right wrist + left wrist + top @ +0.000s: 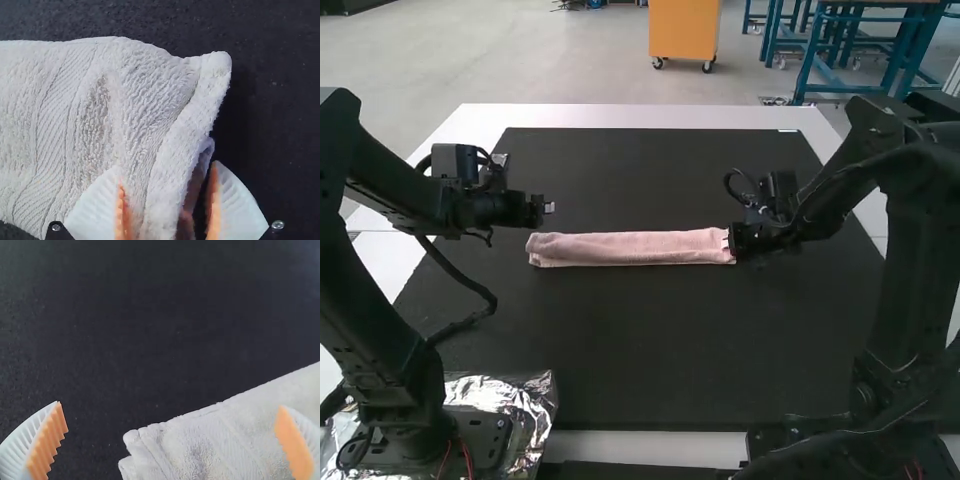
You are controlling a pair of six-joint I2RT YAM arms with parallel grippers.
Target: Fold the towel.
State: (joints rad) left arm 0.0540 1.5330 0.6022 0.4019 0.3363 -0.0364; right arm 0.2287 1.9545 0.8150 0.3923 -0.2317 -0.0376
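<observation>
The pink towel (630,248) lies as a long, narrow folded strip, running left to right across the mat. My left gripper (549,208) is above and behind the towel's left end; in the left wrist view the left gripper (170,405) stands wide open, nothing held, with the layered towel end (200,450) below. At the strip's right end is my right gripper (728,243). In the right wrist view the right gripper (166,165) is partly open, its fingers on either side of the towel's end edge (172,145), a narrow dark gap beside one pad.
A black mat (650,350) lies on the white table (640,116) beneath the towel. Crinkled foil (505,392) surrounds the left arm's base at the near left. The right arm's base stands at the near right.
</observation>
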